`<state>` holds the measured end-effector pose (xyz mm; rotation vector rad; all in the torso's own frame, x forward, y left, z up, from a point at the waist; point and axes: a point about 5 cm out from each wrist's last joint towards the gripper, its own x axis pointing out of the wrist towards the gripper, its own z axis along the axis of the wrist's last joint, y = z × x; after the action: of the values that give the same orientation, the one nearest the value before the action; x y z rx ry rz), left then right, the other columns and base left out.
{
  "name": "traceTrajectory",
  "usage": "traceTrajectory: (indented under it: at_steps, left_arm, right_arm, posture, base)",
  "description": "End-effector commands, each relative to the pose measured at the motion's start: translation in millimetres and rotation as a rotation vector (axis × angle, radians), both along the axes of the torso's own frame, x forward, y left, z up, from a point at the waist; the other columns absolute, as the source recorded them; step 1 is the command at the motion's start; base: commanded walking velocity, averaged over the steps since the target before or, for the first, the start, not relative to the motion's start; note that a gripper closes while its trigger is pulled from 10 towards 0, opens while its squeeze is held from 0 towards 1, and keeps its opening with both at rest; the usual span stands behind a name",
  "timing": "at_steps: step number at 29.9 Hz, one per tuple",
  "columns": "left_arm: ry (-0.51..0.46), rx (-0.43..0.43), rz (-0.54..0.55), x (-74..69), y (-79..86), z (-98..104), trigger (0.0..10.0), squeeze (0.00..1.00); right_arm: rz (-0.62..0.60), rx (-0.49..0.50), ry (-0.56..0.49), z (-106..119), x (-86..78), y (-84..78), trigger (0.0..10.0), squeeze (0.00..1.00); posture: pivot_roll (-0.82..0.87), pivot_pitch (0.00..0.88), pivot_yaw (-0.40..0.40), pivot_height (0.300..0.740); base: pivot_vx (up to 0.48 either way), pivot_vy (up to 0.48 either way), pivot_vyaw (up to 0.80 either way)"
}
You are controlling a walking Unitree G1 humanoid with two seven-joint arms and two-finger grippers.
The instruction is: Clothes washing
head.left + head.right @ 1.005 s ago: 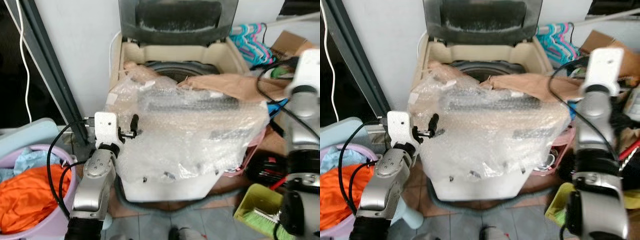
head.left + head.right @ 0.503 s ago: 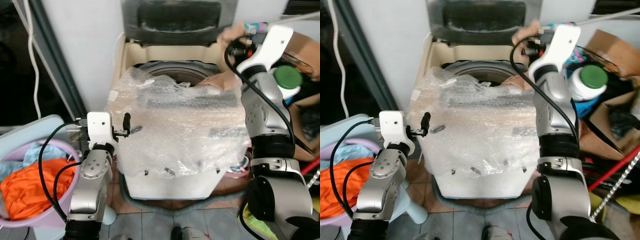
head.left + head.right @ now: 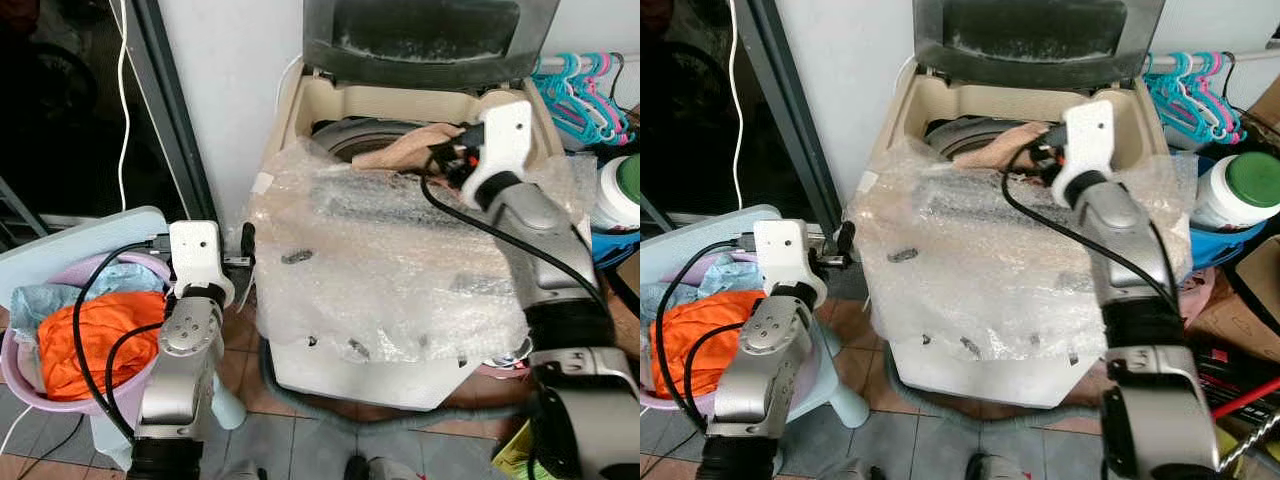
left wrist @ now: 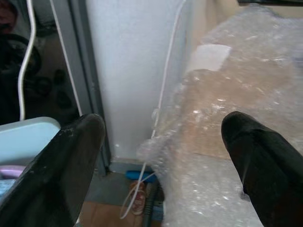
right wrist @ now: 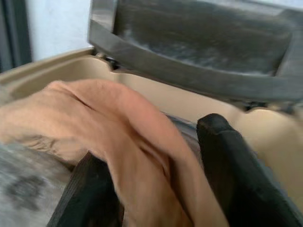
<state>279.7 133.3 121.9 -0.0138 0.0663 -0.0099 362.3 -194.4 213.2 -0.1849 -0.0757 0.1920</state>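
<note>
A cream top-loading washing machine (image 3: 310, 100) stands with its lid up and bubble wrap (image 3: 390, 260) draped over its front. My right gripper (image 3: 447, 160) hovers over the drum mouth (image 3: 345, 135), open around a tan cloth (image 5: 118, 118) that drapes between its fingers (image 5: 222, 156) and trails into the drum. By the machine's left side my left gripper (image 4: 163, 137) is open with nothing in it, pointing at the edge of the wrap. On my left, a lilac basin (image 3: 20, 370) holds an orange garment (image 3: 95, 335) and a pale blue one.
The basin rests on a light blue stool (image 3: 60, 240). A dark door frame (image 3: 175, 110) and a white cable run up the wall on the left. Coloured hangers (image 3: 580, 85) and a white jar with a green lid (image 3: 1240, 195) crowd the right. A grey hose (image 3: 300, 400) lies on the floor tiles.
The camera has swung to the left. My right arm has come down from beside the raised lid to the drum mouth, bringing the tan cloth along. The left arm has kept its pose.
</note>
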Motion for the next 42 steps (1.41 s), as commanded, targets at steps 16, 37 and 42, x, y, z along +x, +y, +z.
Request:
traceTrajectory:
  at_steps: [16, 37, 42]
  left_arm:
    - [-0.024, 0.024, -0.012, 6.7, -0.4, 2.3, 10.0, 0.00]
    - [-0.021, 0.024, -0.017, 4.5, -1.8, -1.4, 10.0, 0.00]
    - [-0.028, 0.016, -0.019, 6.3, -3.0, -0.6, 10.0, 0.00]
  right_arm:
    - [-0.187, 0.033, -0.184, 27.4, -2.3, -33.2, 10.0, 1.00]
    - [0.039, 0.084, -0.249, 43.1, -2.5, -7.8, 10.0, 1.00]
    - [0.237, -0.098, -0.063, 15.2, -2.6, 13.4, 10.0, 1.00]
  posture:
    - [-0.05, 0.000, -0.001, 0.740]
    - [-0.05, 0.000, 0.002, 0.740]
    - [-0.06, 0.000, 0.005, 0.740]
  base:
    - [0.000, 0.000, 0.00]
    - [0.219, 0.000, 0.10]
    - [0.060, 0.000, 0.00]
